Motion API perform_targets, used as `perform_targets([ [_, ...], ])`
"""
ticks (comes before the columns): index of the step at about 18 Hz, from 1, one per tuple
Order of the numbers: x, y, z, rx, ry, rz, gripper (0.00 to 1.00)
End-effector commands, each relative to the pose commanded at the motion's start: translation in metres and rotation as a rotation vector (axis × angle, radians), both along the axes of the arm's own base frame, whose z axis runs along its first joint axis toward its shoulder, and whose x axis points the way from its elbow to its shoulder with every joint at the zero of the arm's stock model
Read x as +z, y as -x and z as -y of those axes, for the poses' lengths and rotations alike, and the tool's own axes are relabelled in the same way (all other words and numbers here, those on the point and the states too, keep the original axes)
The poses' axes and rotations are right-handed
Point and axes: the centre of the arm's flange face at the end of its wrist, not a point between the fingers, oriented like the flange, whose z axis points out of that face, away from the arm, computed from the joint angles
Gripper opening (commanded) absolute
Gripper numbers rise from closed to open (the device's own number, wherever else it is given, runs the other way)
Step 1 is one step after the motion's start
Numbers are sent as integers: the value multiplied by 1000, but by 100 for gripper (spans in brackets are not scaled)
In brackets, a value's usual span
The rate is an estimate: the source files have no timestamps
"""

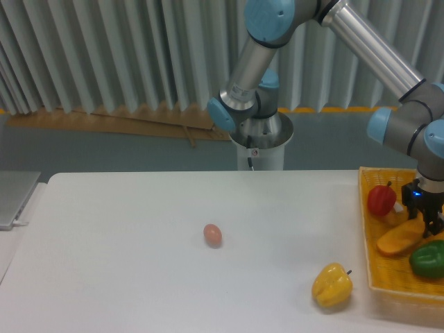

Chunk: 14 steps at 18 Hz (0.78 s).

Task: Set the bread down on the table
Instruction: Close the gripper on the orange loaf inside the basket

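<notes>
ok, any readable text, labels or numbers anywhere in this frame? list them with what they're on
None readable.
Arm base: a small dark mark, too small to read.
Gripper: a blue light only, no text.
Bread, basket, peppers, egg, table: no markings visible.

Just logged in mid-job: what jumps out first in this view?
The gripper is down in the yellow basket at the right edge, right at the bread lying between a red pepper and a green pepper. On the table sit an egg and a yellow pepper.
</notes>
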Motion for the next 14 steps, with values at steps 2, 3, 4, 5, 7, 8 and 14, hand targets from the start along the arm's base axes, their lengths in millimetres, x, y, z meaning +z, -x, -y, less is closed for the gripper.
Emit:
perform_targets([
  [2, 0, 1, 0, 0, 0, 0, 53],
  [3, 0, 1, 0, 0, 0, 0, 53],
  [4, -1, 1, 0, 0, 0, 1, 52],
  [5, -1, 1, 0, 0, -1, 2, 52],
  [7, -1, 3, -1, 6, -3, -3, 100],
  [8, 4, 6, -2, 8, -5, -15, 100],
  [14, 12, 15, -3, 15, -18, -37, 100],
])
